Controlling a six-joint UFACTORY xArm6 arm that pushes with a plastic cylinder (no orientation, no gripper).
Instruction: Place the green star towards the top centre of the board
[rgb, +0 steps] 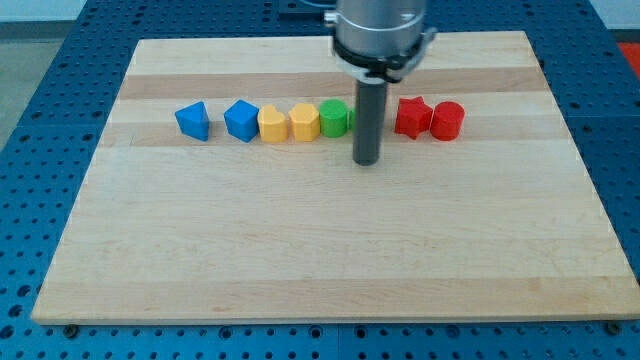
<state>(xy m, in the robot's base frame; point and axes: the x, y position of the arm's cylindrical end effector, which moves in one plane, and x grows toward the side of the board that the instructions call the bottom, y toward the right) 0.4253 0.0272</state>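
My tip (369, 162) rests on the board just below a row of blocks. A green block (334, 117) sits directly to the rod's left, and its shape looks rounded, not clearly a star. The rod covers the gap between this green block and a red star (411, 117), and hides most of a second green block there. The tip is slightly below and to the right of the green block, and I cannot tell if they touch.
The row runs from the view's left: a blue triangular block (193, 121), a blue block (241, 121), two yellow blocks (272, 125) (304, 122), then two green blocks, the red star and a red cylinder (447, 120). The wooden board (320, 250) lies on a blue perforated table.
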